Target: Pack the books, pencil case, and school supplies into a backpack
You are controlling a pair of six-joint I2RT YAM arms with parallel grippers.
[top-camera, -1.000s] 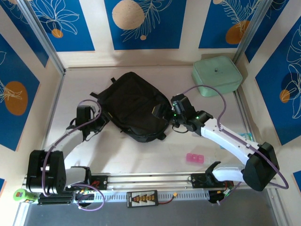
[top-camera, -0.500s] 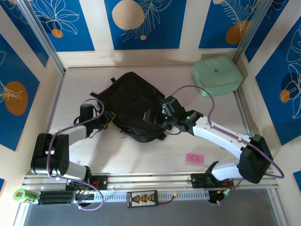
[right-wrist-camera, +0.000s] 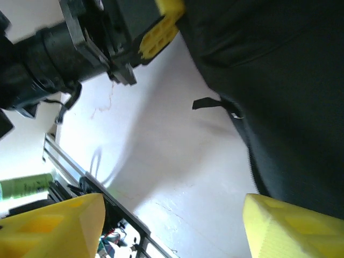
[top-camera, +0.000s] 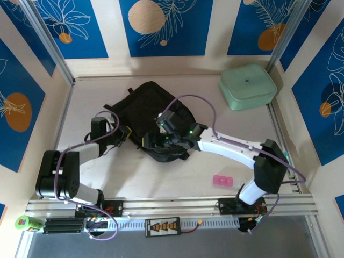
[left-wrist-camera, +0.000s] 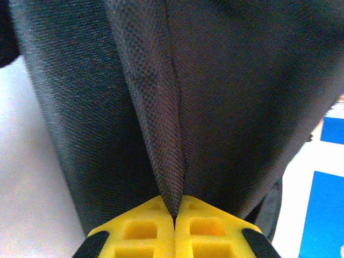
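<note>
The black backpack (top-camera: 148,110) lies flat mid-table. My left gripper (top-camera: 127,136) sits at its left edge; in the left wrist view its yellow fingers (left-wrist-camera: 145,231) are shut on a raised fold of the backpack's fabric (left-wrist-camera: 169,134). My right gripper (top-camera: 156,142) hovers over the bag's near edge, open, with yellow fingertips (right-wrist-camera: 54,226) far apart and only bare table between them. The backpack (right-wrist-camera: 279,80) with a zip pull (right-wrist-camera: 215,103) lies to its right. A pink block (top-camera: 222,181) rests on the table near the right arm's base. The books are out of view.
A mint green square padded case (top-camera: 247,86) stands at the back right corner. The left gripper's body (right-wrist-camera: 80,43) shows close ahead of the right gripper. Aluminium rails (top-camera: 161,207) run along the near edge, and walls close in three sides.
The right arm has swung left across the backpack, from its right side to its near-left edge. The left arm edged in towards the bag and holds its fabric.
</note>
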